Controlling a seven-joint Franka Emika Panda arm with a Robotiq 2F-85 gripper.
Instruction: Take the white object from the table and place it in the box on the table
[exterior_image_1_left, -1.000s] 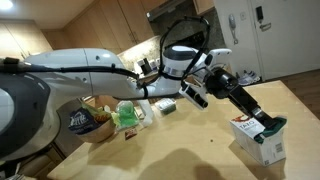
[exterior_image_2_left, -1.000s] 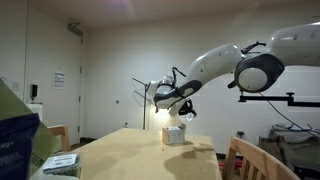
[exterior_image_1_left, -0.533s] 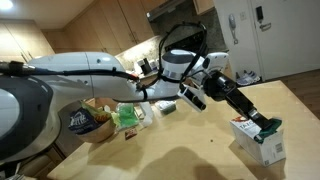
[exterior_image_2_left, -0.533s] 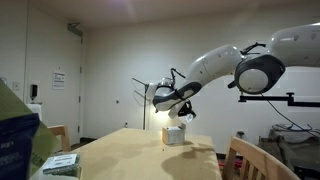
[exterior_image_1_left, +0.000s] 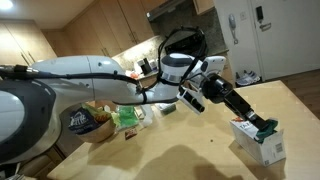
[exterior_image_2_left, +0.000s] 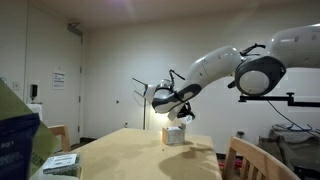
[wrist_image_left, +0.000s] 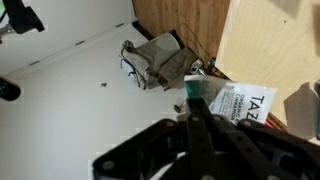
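The box is a white carton with dark print, standing near the table's right end in an exterior view (exterior_image_1_left: 252, 145). It also shows small and far off in an exterior view (exterior_image_2_left: 175, 135), and in the wrist view (wrist_image_left: 243, 102). My gripper (exterior_image_1_left: 264, 124) is just above the carton's top, and shows too in an exterior view (exterior_image_2_left: 181, 113). In the wrist view my gripper (wrist_image_left: 196, 103) is shut on the white object (wrist_image_left: 199, 87), a small packet whose teal patch sticks out past the fingertips. Most of the packet shows past the fingers.
A tan bowl (exterior_image_1_left: 88, 121) and a green bag (exterior_image_1_left: 127, 116) stand at the table's far left. A flat carton (exterior_image_2_left: 62, 163) and a blue bag (exterior_image_2_left: 15, 140) lie near the camera. A chair back (exterior_image_2_left: 245, 160) stands beside the table. A grey bag (wrist_image_left: 152, 56) lies on the floor.
My gripper has moved slightly down and left toward the carton's top, still holding the packet. Nothing else has moved.
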